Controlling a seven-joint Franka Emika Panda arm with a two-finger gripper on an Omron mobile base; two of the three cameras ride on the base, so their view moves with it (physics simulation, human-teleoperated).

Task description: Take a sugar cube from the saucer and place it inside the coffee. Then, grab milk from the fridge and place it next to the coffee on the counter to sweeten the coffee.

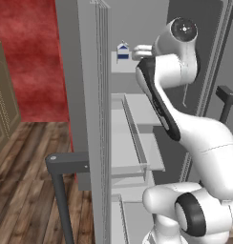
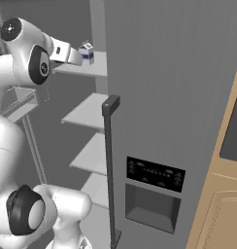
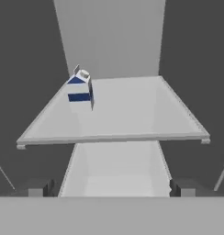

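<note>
We hold the gripper (image 3: 111,188) with its jaws spread wide and empty, short of the top shelf (image 3: 132,114) of the open fridge (image 2: 164,97), so the fingers can pass either side of the carton. The milk (image 3: 80,91) stands upright on the shelf's left side, apart from the gripper and toward the far wall.

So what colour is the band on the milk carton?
Dark blue, on the white milk carton; clearest in the hand view.

Red wall (image 1: 30,57), wooden plank floor (image 1: 23,181), tan cabinet (image 2: 222,204).
</note>
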